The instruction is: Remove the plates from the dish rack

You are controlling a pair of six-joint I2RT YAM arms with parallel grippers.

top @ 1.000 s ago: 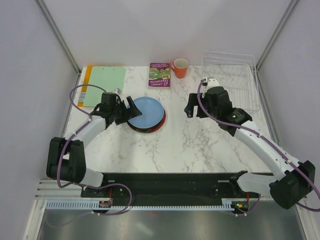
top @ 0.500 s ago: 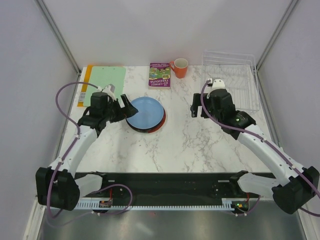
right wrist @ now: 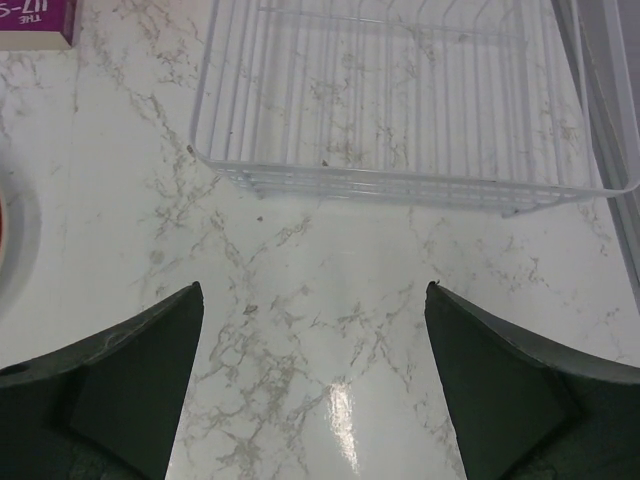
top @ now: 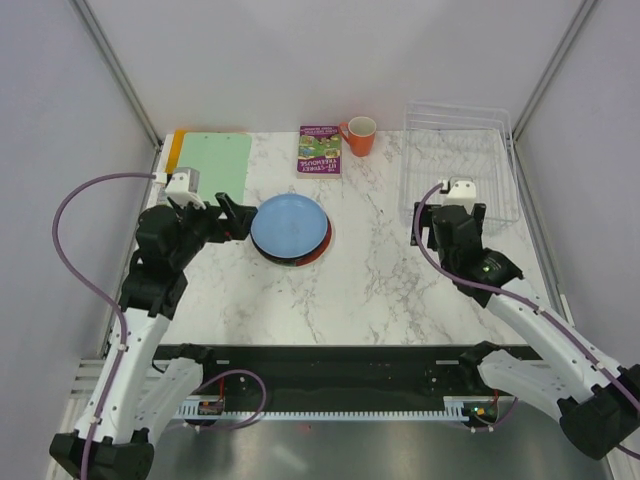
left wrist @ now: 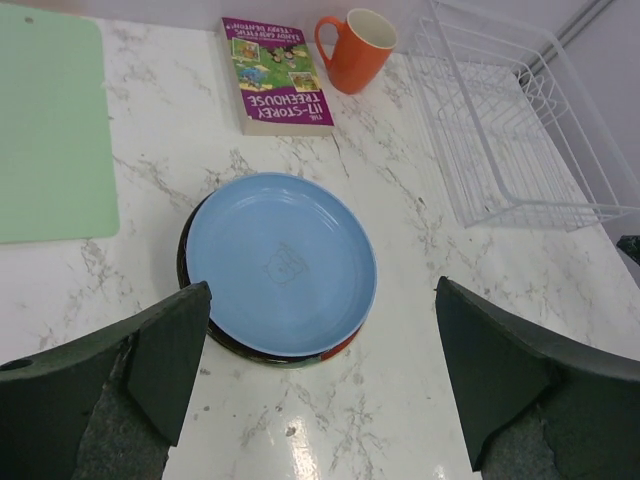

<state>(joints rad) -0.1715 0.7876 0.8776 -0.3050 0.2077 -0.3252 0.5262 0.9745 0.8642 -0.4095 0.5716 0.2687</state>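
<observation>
Top external: plates [top: 290, 228] sit stacked on table [top: 380, 280], ctr-left, blue one on top. Dish rack [top: 470, 165] lies at their 2 o'clock, well apart, by far-right corner. L gripper [top: 238, 218] at stack's 9 o'clock, just beside rim, fingers spread wide, gripping nothing. R gripper [top: 449, 212] at rack's 6 o'clock edge, fingers likewise wide apart, gripping nothing. Orange mug [top: 359, 135] at stack's 1 o'clock.

Light blue plate [left wrist: 280, 262], orange mug [left wrist: 357, 48], white rack [right wrist: 400, 178]
</observation>
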